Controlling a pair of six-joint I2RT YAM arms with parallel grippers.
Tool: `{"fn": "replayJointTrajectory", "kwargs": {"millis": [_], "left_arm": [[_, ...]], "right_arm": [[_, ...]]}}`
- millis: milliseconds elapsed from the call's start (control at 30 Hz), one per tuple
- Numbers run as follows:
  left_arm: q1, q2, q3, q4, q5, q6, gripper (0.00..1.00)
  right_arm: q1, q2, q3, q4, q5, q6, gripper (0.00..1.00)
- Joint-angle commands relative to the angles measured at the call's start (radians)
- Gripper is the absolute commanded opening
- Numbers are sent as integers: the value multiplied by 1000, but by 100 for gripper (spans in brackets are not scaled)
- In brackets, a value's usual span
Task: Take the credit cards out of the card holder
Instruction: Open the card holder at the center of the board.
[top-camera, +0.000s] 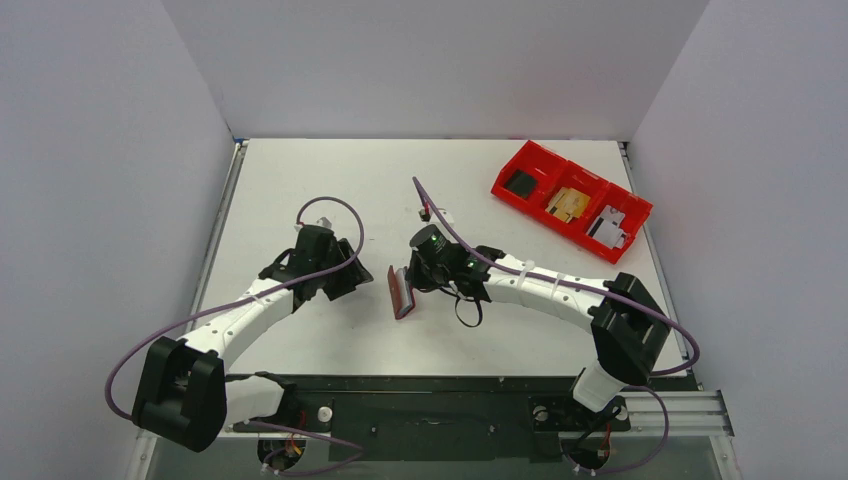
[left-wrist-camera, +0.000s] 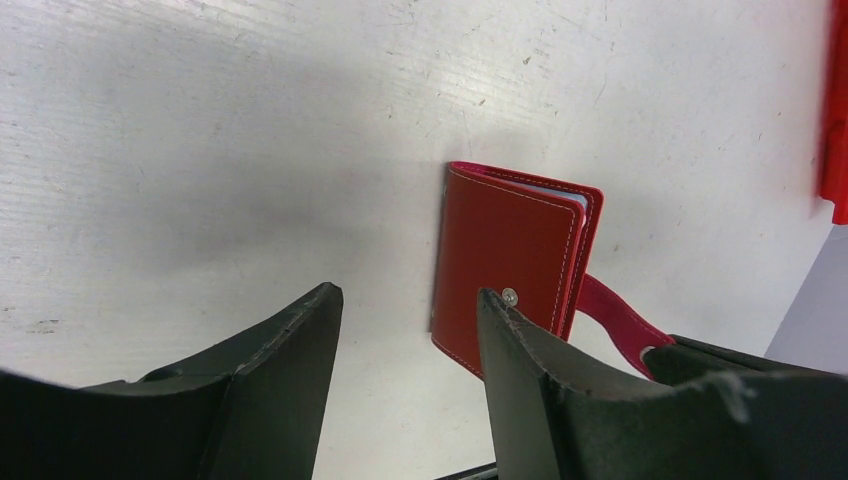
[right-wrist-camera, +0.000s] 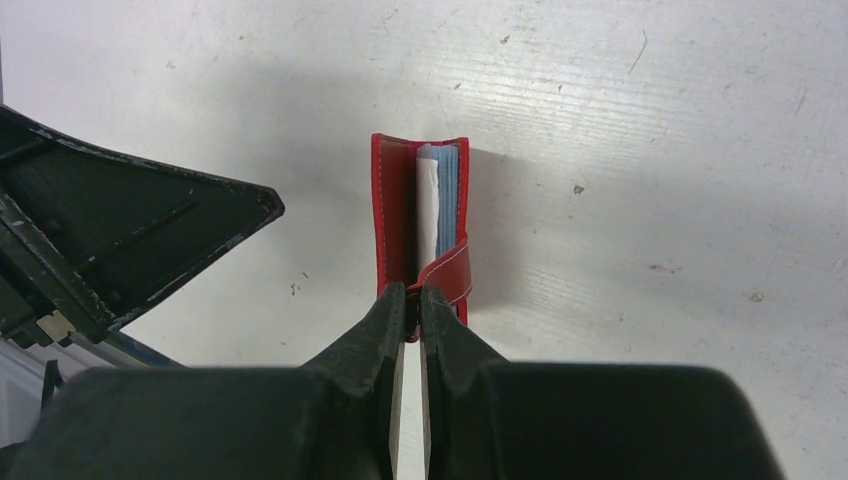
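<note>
The card holder (top-camera: 400, 292) stands on its edge near the middle of the tabletop (top-camera: 330, 190), a little toward the near edge, between the two arms. The right gripper (right-wrist-camera: 405, 305) is pressed together on a thin red part of it, the loose strap (left-wrist-camera: 610, 310). The left gripper (left-wrist-camera: 410, 300) hovers just beside the holder on the left, its jaws spread with nothing between them. The strap looks unfastened, with the bare stud showing on the cover, so the opening step seems done or nearly so. The cards (right-wrist-camera: 447, 195) sit packed inside, their pale blue edges showing at the holder's open end, and none lies out on the tabletop. The removal itself appears not yet begun: every card is left to pull. A red bin (top-camera: 535, 150) sits at the far right corner.
</note>
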Motion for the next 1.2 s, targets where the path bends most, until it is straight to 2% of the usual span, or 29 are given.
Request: {"fn": "replayJointTrajectory", "kwargs": {"millis": [0, 533, 700, 1167], "left_arm": [[-3, -33, 10, -13, 20, 7, 50], [-3, -83, 14, -55, -23, 37, 50], [-5, -41, 10, -21, 12, 42, 50], [-72, 111, 29, 71, 41, 24, 48]], "right_arm": [[25, -33, 40, -11, 32, 2, 0], [36, -55, 120, -64, 47, -17, 0], [33, -48, 103, -68, 59, -15, 0], [-82, -139, -174, -67, 160, -47, 0]]}}
